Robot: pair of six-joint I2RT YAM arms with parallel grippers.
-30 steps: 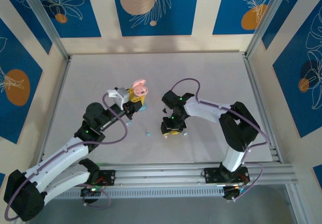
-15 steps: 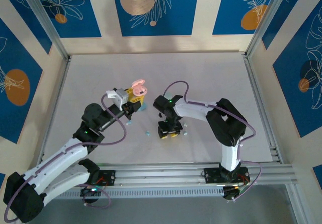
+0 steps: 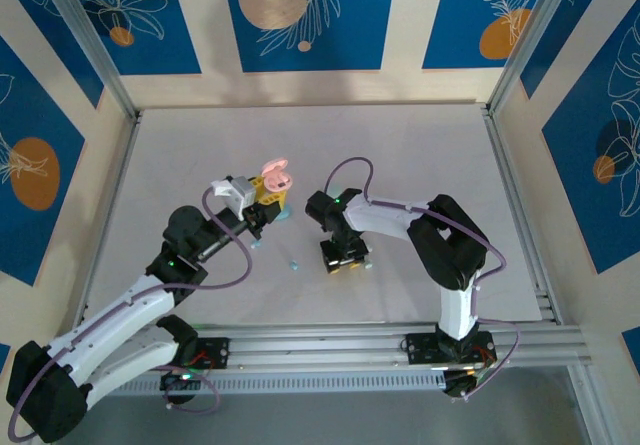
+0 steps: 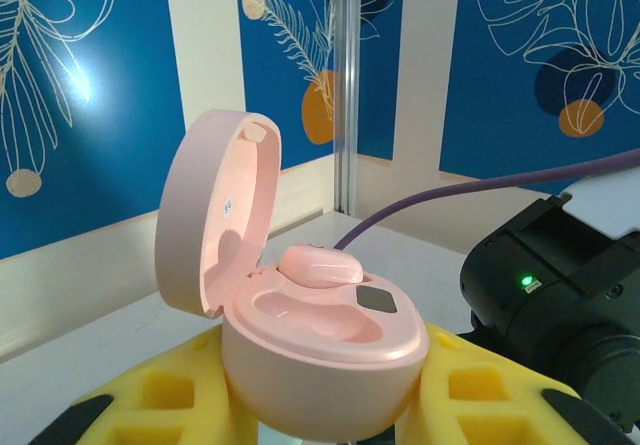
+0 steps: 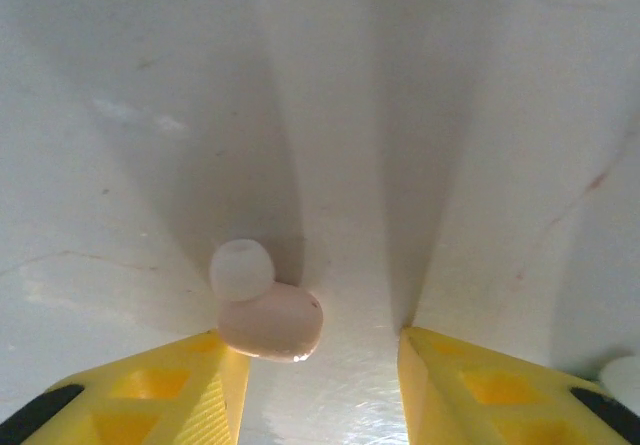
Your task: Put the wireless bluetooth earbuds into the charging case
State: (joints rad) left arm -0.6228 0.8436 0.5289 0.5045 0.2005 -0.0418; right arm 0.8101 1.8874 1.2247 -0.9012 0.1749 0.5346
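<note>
My left gripper (image 4: 330, 420) is shut on the base of the pink charging case (image 4: 320, 365), held upright between the yellow fingers (image 4: 150, 395). Its lid (image 4: 215, 220) stands open. One pink earbud (image 4: 320, 264) sits in the far well; the near well is bare. From above, the case (image 3: 277, 176) shows left of centre. My right gripper (image 3: 343, 261) points down at the table, open. A second pink earbud (image 5: 270, 327) with a white tip lies on the table between its fingers, touching the left finger (image 5: 190, 390) and apart from the right one.
A small pale blue earbud (image 3: 295, 264) lies on the white table (image 3: 420, 155) between the two grippers, and another pale bit (image 3: 256, 246) lies under the left wrist. A whitish piece (image 5: 622, 375) sits just right of the right fingers. The right arm's black housing (image 4: 560, 285) is close behind the case.
The right arm has swung a little left and settled its gripper over the pink earbud on the table. The left arm and the case have not moved.
</note>
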